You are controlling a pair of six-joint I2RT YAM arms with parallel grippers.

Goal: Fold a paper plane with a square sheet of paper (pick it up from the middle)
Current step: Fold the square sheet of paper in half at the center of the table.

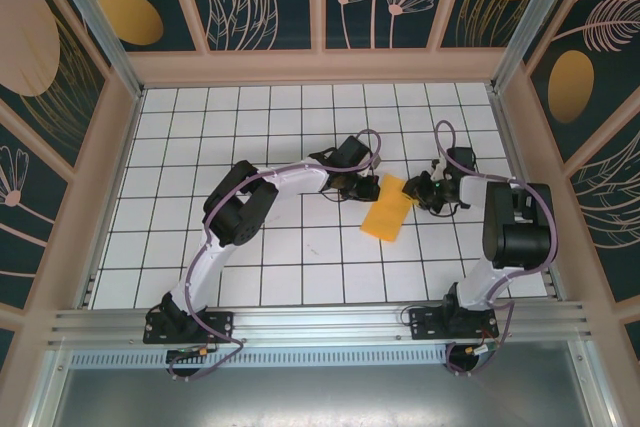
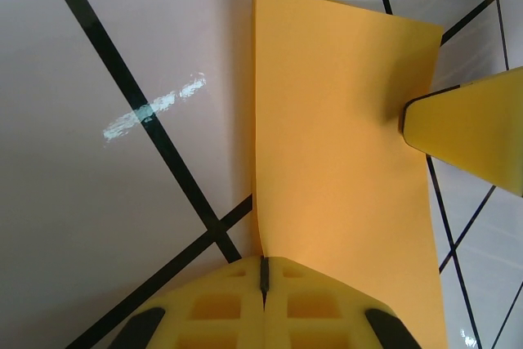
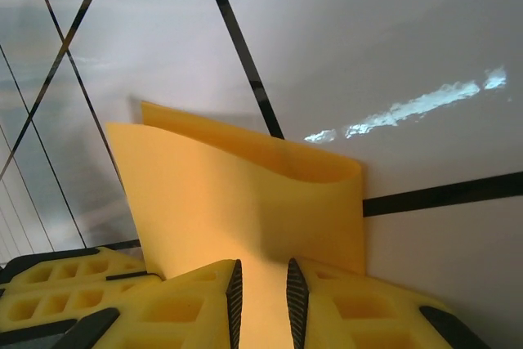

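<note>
The square sheet of paper, orange-yellow, lies doubled over into a long rectangle on the white tiles between my two grippers. My left gripper is at its left end, and in the left wrist view its jaws are shut on the paper's near edge. My right gripper is at the far right corner. Its jaws stand a narrow gap apart, with the paper showing through that gap. The upper layer bulges in a soft uncreased loop. One right fingertip rests at the paper's right edge.
The white tiled table with black grid lines is walled by a wooden frame with patterned panels. Both arm bases are bolted to the metal rail at the near edge. Open tiles lie to the left and in front of the paper.
</note>
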